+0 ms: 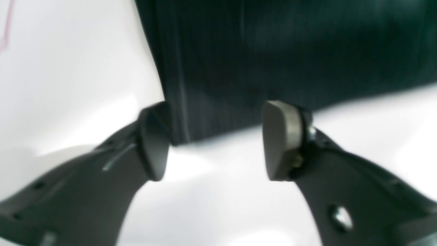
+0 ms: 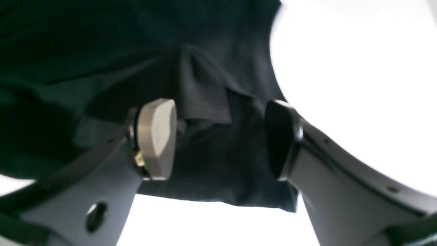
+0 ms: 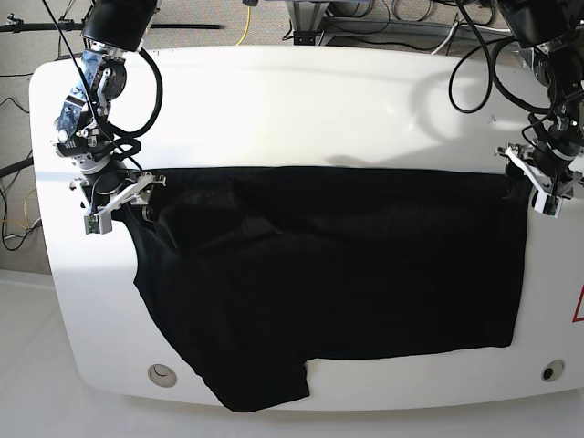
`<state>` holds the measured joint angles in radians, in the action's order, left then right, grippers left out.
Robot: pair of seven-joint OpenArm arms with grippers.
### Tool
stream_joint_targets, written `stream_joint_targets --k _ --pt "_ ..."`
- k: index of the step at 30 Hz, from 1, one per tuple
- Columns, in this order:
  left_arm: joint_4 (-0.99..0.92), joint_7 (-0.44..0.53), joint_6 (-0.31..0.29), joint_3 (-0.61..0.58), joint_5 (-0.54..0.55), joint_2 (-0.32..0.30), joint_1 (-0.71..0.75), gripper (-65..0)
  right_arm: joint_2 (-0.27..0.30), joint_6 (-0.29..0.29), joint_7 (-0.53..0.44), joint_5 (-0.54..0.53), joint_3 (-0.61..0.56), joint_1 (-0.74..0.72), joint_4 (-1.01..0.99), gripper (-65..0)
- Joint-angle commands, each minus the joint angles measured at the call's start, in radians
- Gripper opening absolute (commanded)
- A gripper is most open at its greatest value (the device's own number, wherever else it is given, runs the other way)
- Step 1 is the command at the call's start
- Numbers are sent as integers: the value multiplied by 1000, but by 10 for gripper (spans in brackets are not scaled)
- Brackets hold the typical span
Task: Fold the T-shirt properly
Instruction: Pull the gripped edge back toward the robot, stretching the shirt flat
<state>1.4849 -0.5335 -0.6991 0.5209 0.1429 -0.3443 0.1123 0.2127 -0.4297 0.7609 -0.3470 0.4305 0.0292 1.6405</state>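
Left claw (image 1: pixel 215 140) in the left wrist view: jaws spread, nothing held between them, only the shirt's edge and bare desk (image 1: pixel 68 68) in view in the gap. T-shirt (image 1: pixel 290 51) lies just ahead of the fingertips; its corner sits right by one pad, contact unclear due to blur.

Right wrist view: right claw (image 2: pixel 220 138) also spread wide, no pinch. Black fabric with a raised crease sits between and beyond the pads; cloth looks slack on the desk, not lifted.

Base view: left claw (image 3: pixel 538 182) hovers at one top corner of the shirt, right claw (image 3: pixel 119 196) at the opposite top corner. Shirt (image 3: pixel 347 274) spans most of the desk (image 3: pixel 301 100), roughly a wide rectangle with a straight top edge. A lobe of fabric hangs out past the bottom edge on the right claw's side, rumpled.

Progress read: looks like one lengthwise fold is laid, both claws free of the cloth. Left to do: tidy that lobe, then fold across into a compact stack.
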Motion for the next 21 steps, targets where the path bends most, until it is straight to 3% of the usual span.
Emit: stream_joint_targets --k 1,3,11,21 --pt "1 40 1 11 20 -21 -14 -319 16 -4 -22 2 8 -3 -15 -264" --pt "-9 52 1 13 18 -22 -13 -324 15 -12 -35 11 9 4 -34 -265" --pt "-69 93 31 22 6 -21 29 -201 20 -45 -155 69 10 67 -108 -268" --pt "-51 88 39 24 -5 -22 54 -165 21 -51 -188 72 21 107 -111 -293"
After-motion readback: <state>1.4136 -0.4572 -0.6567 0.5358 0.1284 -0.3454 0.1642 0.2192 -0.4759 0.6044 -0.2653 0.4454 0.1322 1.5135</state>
